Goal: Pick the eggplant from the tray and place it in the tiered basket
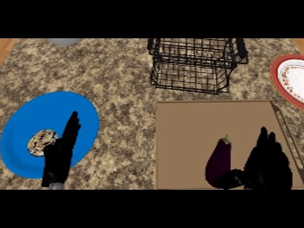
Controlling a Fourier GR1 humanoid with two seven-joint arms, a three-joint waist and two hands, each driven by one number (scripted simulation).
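The right hand (267,161) was shown low over the near right part of the flat brown rectangular tray (187,129), its black fingers straight and held together, pointing away from the robot, with the thumb reaching toward the lower end of the dark purple elongated eggplant (218,161). Whether the thumb touched the eggplant could not be told; no fingers were seen curled round it. The eggplant was seen lying on the tray just to the left of this hand, stem end pointing away from the robot. The black wire tiered basket (195,64) was placed beyond the tray's far edge, well apart from the eggplant, and nothing was seen inside it. A red-rimmed white patterned plate (300,80) was seen at the right edge. The left hand (60,151) was held with fingers straight and together above the round blue plate (22,133), beside a small pale ring-shaped item (42,142) lying on it. The task was judged to be at its start: grasp, lift, carry and placement were all left.
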